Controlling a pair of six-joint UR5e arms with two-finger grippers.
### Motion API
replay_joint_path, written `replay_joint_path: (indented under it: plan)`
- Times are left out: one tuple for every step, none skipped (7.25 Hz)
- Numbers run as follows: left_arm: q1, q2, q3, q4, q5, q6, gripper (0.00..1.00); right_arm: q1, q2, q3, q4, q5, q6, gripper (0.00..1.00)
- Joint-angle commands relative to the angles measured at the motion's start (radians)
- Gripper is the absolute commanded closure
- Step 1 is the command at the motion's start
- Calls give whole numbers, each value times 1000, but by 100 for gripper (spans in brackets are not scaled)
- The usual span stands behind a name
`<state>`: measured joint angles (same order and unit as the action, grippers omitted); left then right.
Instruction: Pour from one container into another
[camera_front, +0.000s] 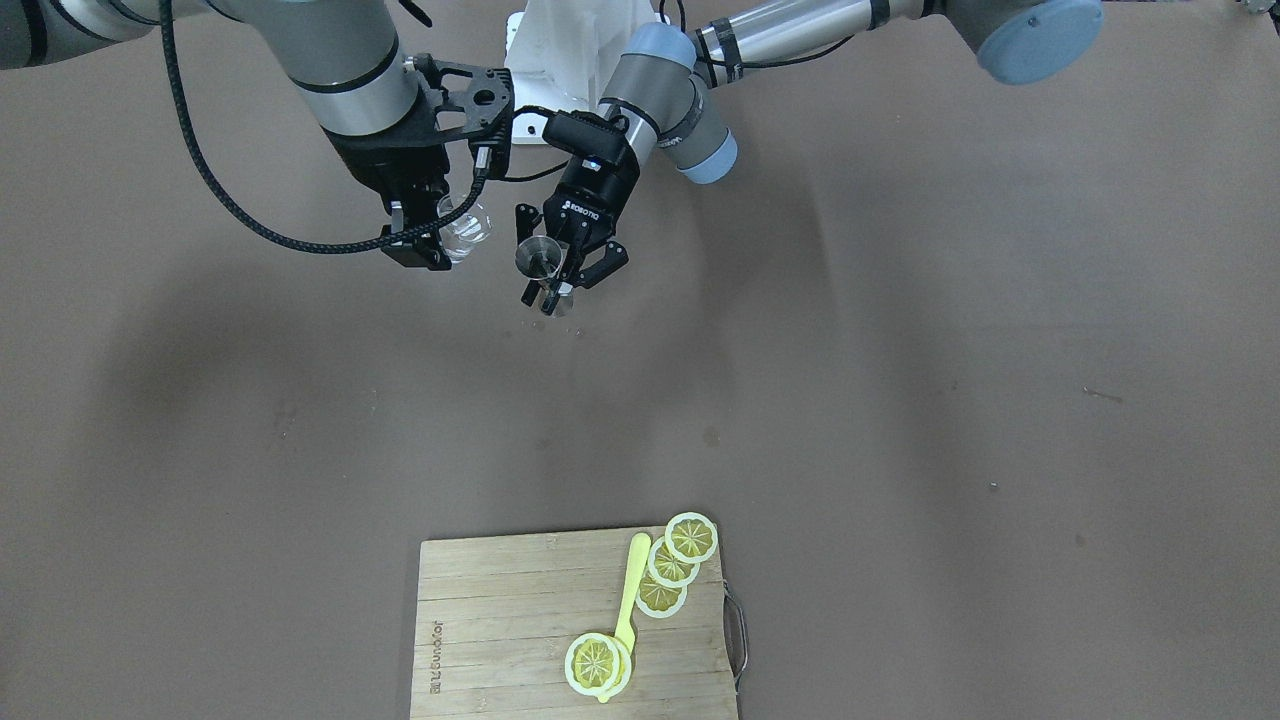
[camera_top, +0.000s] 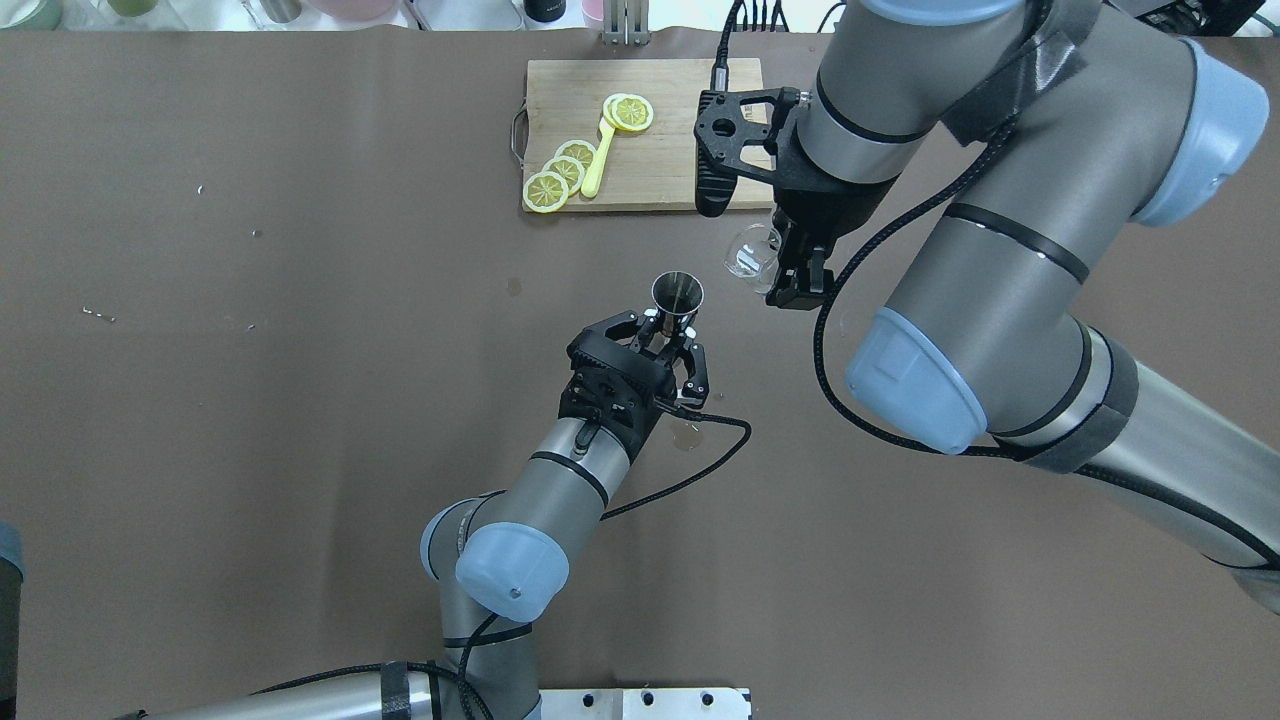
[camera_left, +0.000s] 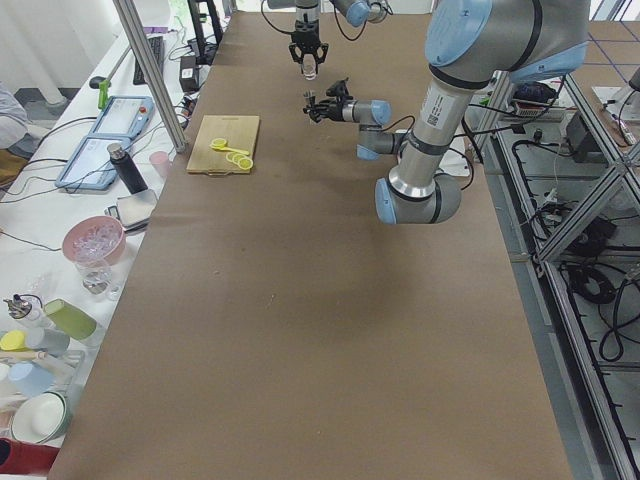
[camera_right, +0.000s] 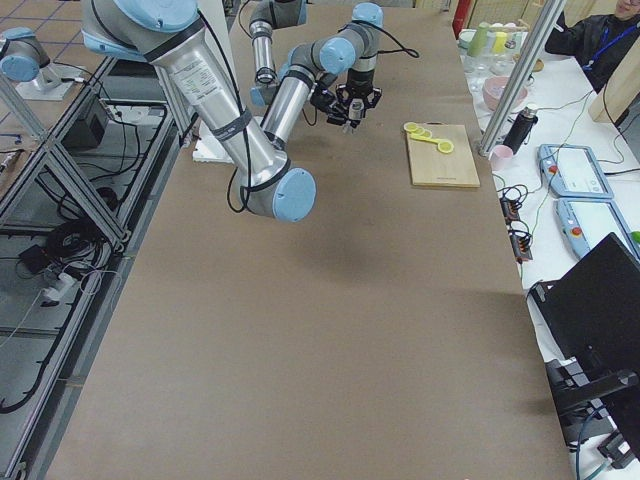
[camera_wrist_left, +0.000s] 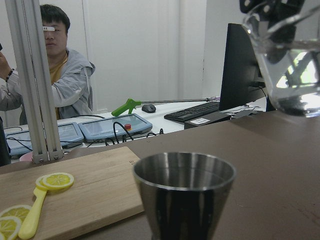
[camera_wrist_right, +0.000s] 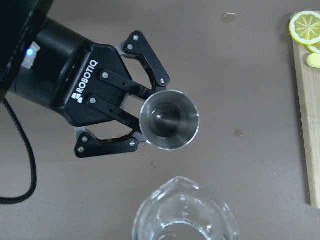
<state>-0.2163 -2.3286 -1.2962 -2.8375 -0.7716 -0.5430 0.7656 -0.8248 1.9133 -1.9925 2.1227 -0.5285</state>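
A small steel jigger (camera_top: 677, 298) stands upright above the table, open end up, with my left gripper (camera_top: 672, 326) shut on its narrow waist. The right wrist view looks straight down into the jigger (camera_wrist_right: 169, 120), which appears empty. Just to its right and a little higher hangs a clear glass pitcher (camera_top: 750, 252) with a spout, my right gripper (camera_top: 792, 272) shut on its wall. The left wrist view has the jigger (camera_wrist_left: 184, 192) close up and the pitcher (camera_wrist_left: 291, 65) at the upper right, apart from it. The pitcher's spout (camera_wrist_right: 181, 183) points toward the jigger.
A wooden cutting board (camera_top: 680, 175) with lemon slices (camera_top: 560, 172) and a yellow utensil (camera_top: 597, 160) lies at the table's far edge beyond both grippers. Small wet spots (camera_top: 688, 436) mark the brown table cover. A person (camera_wrist_left: 57, 80) sits past the far edge.
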Motion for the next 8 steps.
replay_joint_path:
  plan:
    - [0, 0, 0, 0, 0, 0, 100, -23, 36, -22, -60, -26, -39, 100]
    - [0, 0, 0, 1, 0, 0, 100, -26, 38, -30, -63, -29, -41, 100]
    - [0, 0, 0, 0, 0, 0, 100, -28, 59, -42, -90, -36, -50, 100]
    - [0, 2, -5, 0, 0, 0, 100, -29, 72, -51, -110, -38, -77, 100]
    - [2, 3, -5, 0, 0, 0, 100, -29, 90, -71, -124, -44, -84, 100]
    - [2, 3, -5, 0, 0, 0, 100, -32, 102, -89, -126, -47, -84, 100]
    - [2, 3, -5, 1, 0, 0, 100, -32, 131, -120, -161, -49, -84, 100]
    - [2, 3, -5, 1, 0, 0, 100, -32, 156, -149, -181, -53, -88, 100]
